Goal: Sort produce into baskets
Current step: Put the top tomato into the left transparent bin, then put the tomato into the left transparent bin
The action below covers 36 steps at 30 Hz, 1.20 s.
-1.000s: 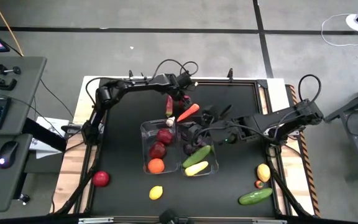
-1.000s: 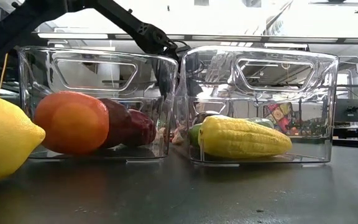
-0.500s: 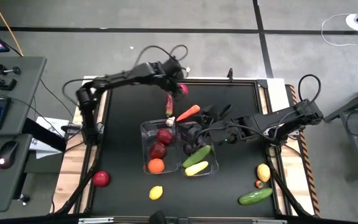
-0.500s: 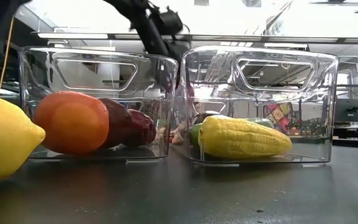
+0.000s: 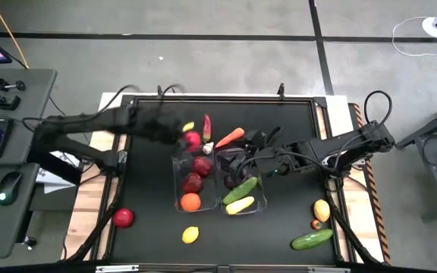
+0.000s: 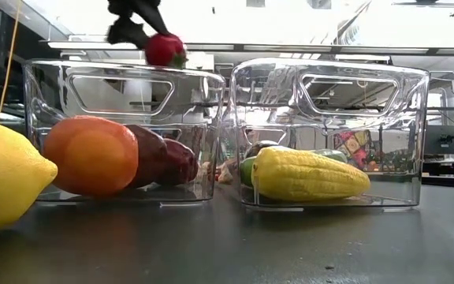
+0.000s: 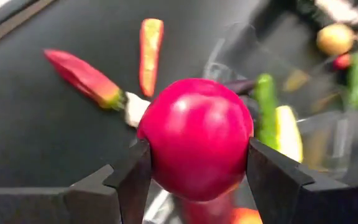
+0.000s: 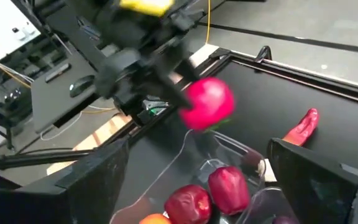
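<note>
High view puts the left gripper (image 5: 190, 139) over the back edge of the left bin (image 5: 177, 178), a red apple (image 5: 192, 139) clamped between its fingers; the left wrist view shows the jaws about half spread, one pad on each side of the fruit. From the low view the apple (image 6: 165, 49) hangs just above the bin's rim (image 6: 124, 71), clear of it. So what matters is plain enough: the bin lies straight below and a little toward the front from the jaws, with two dark red apples (image 5: 196, 174) and an orange (image 5: 190, 202) already inside. The apple is round, so there's no long axis to line up; I can't tell which way its stem faces. I'd judge the drop only needs a small carry forward over open space.

Right gripper (image 5: 243, 161) waits with fingers wide and empty at the back of the right bin (image 5: 258, 199), beside the left one. It's near too, but the left arm has the fruit.
</note>
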### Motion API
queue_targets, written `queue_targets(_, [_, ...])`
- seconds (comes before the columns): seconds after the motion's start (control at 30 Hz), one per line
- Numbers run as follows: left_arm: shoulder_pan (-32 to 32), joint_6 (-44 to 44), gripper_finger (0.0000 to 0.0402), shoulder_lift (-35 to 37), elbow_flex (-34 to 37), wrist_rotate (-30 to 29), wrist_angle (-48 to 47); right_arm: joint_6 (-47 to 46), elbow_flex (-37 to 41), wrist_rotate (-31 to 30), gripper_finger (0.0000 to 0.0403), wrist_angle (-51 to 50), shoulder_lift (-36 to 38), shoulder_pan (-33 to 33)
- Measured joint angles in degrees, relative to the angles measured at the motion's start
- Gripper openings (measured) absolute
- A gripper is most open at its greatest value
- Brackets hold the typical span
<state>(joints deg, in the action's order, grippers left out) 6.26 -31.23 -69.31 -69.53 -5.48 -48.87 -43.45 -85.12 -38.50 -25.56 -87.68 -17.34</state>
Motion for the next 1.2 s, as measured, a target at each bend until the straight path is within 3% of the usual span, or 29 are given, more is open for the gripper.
queue_targets(0.2, [-10.89,-17.70,0.0211,9.86,15.03,-8.76,14.72,1.51,0.00,0.09,0.0374,-0.02,0.00,1.19])
queue_targets(0.4, [-14.52,-18.24,0.0213,10.11,22.85,-5.84,26.86,1.87,0.00,0.11,0.0374,-0.07,0.00,1.64])
queue_targets(0.53, [-14.54,-17.67,0.0244,7.83,23.69,-1.65,28.94,2.54,0.00,0.15,0.0374,-0.09,0.00,1.60])
queue_targets(0.73, [-14.49,-17.03,0.0349,6.72,23.66,8.05,29.41,2.52,0.00,0.13,0.0374,-0.06,0.00,1.62])
queue_targets(0.9, [-15.07,-23.57,0.0389,8.74,23.64,12.70,29.47,2.60,0.00,0.13,0.0374,-0.06,0.00,1.62])
queue_targets(1.03, [-19.74,-24.80,0.0392,11.74,23.62,10.79,29.53,3.00,0.00,0.13,0.0374,-0.06,0.00,1.62])
queue_targets(1.2, [-30.57,-30.21,0.0392,14.49,23.51,0.37,23.88,3.00,0.00,0.13,0.0374,-0.21,0.00,1.62])
